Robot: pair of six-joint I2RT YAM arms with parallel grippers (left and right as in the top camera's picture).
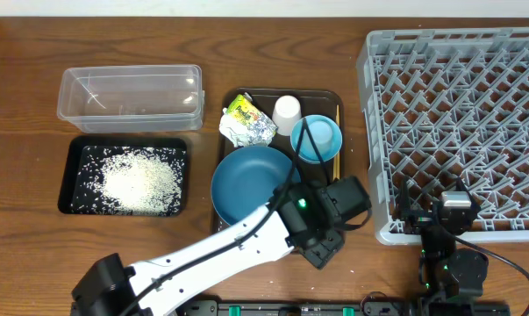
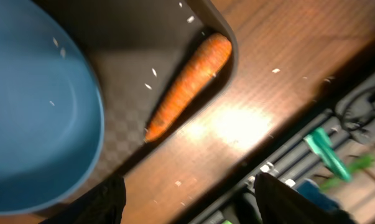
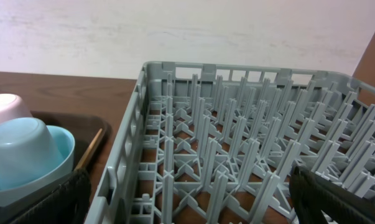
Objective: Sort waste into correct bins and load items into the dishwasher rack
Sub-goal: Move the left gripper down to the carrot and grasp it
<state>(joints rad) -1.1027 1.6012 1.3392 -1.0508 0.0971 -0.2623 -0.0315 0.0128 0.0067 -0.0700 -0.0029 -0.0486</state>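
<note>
From where I sat, the rice already lay heaped in the black tray, while the clear box beside it held nothing I could see. The carrot lay in the corner of the brown serving tray, just beside the blue dish; my left tool hung over it with jaws parted, gripping nothing. The wrapper, white cup, light-blue bowl and chopsticks sat unsorted, and the rack looked bare. My right tool gaped wide and empty. From overhead the left arm hid the carrot.
</note>
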